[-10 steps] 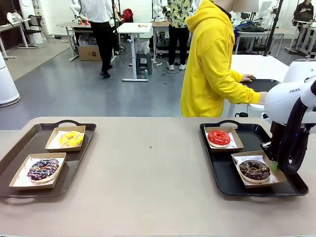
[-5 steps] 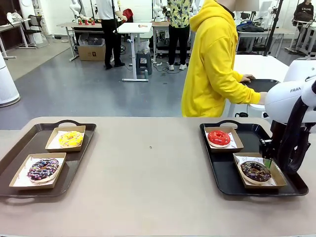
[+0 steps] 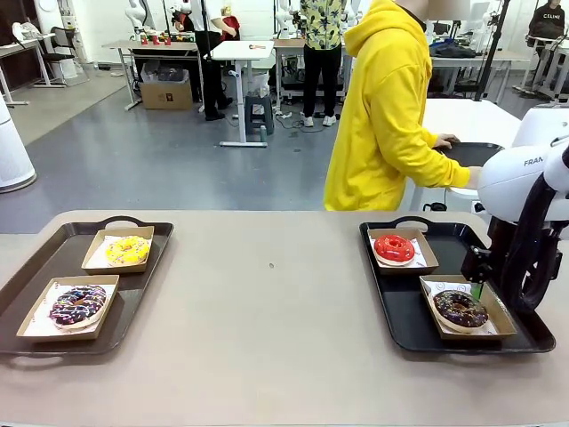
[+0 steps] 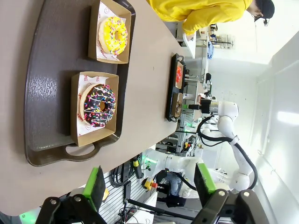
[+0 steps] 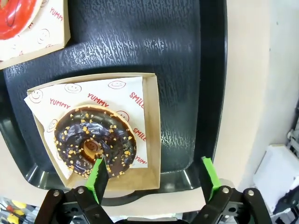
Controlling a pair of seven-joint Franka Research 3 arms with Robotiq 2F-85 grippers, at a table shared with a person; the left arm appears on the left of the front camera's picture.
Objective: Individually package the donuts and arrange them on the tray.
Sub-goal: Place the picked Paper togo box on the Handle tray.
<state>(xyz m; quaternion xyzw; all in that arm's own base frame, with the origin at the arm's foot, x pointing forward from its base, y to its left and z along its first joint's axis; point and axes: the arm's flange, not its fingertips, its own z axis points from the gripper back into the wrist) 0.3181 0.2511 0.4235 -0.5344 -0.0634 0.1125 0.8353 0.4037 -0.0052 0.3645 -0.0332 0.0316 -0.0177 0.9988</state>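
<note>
In the front view, a beige surface (image 3: pixel 267 329) carries two trays. On the left, a brown tray (image 3: pixel 53 267) holds two shallow cardboard boxes: the far one contains the yellow donut (image 3: pixel 128 250), the near one the dark donut with purple-white sprinkles (image 3: pixel 77 305). On the right, a black tray (image 3: pixel 404 316) holds two more boxes: the far one contains the red donut (image 3: pixel 394 248), the near one the chocolate donut (image 3: pixel 460 308). The right gripper (image 3: pixel 476 276) is seen low over the black tray's right side, just beside the near box; its spread is hard to judge here because the arm covers it. A person in a yellow hoodie (image 3: pixel 382 116) is seen standing at the far side, turned away toward another table.

In the left wrist view, which is rolled sideways, the left gripper (image 4: pixel 148 184) is seen with its jaws spread wide and nothing between them, well above the surface. The brown tray (image 4: pixel 46 84) lies beyond it, with the yellow donut (image 4: pixel 113 35) and the dark sprinkled donut (image 4: pixel 99 105) each seated in its own paper-lined box. The black tray (image 4: pixel 172 88) is seen farther off, edge-on.

In the right wrist view, the right gripper (image 5: pixel 154 176) is seen with its jaws wide apart and empty. The chocolate donut (image 5: pixel 95 142) sits in its box on printed paper, partly behind one green pad (image 5: pixel 99 175). A part of the red donut (image 5: pixel 14 16) is seen at the top corner, on the black tray (image 5: pixel 182 70).
</note>
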